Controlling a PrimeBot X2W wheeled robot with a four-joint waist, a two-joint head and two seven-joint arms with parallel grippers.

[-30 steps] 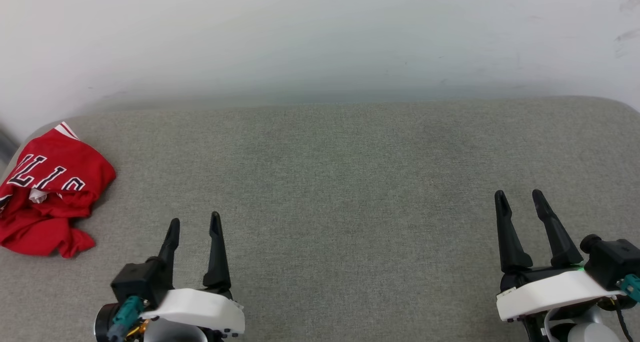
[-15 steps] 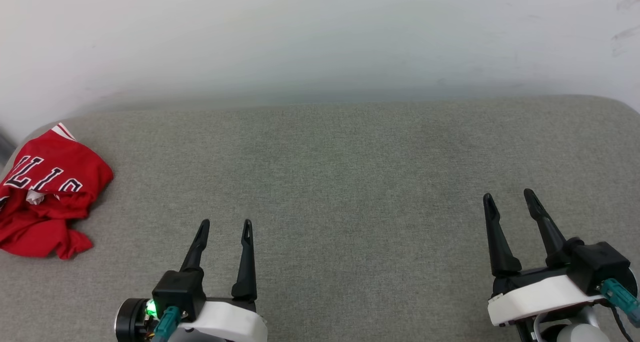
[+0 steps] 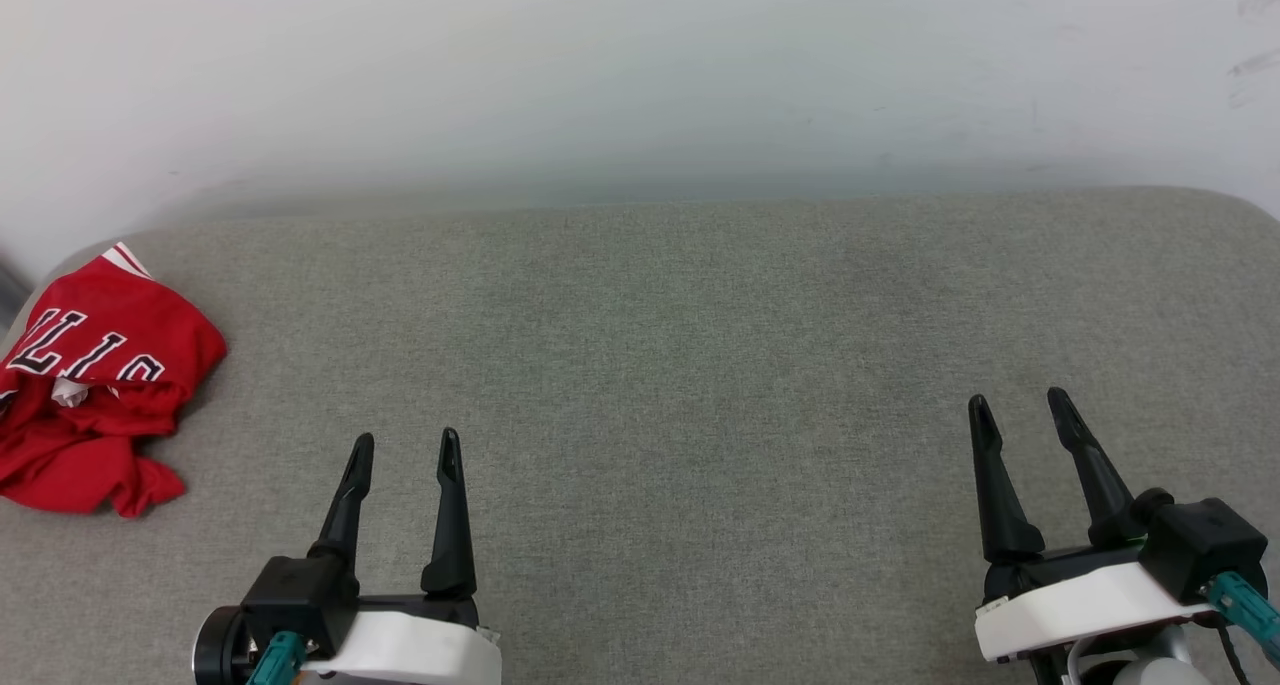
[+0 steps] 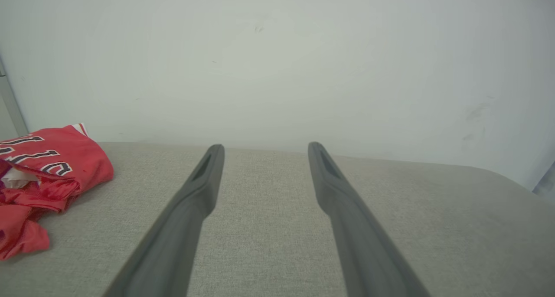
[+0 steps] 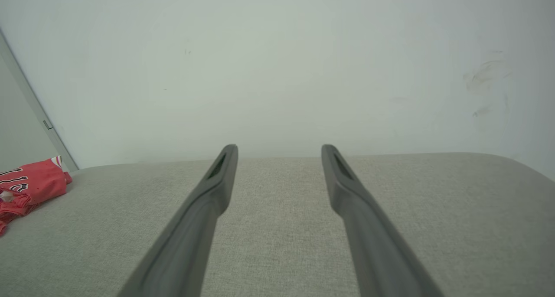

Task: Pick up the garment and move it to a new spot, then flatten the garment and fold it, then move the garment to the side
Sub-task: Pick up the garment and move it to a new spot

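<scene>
Grey cushion: one garment, two claws

**Pale wall, grey padded top**

A plain off-white wall fills everything from ten o'clock round to two. It is matte and evenly lit, with a soft band of shadow where it meets the furniture. Faint dark scuff marks smudge it up at two o'clock. Below lies a broad padded surface covered in grey-green woven fabric, its far corners rounded at ten and two o'clock. At nine o'clock, past its left end, a narrow grey strip runs up the wall; what it belongs to I cannot tell.
</scene>
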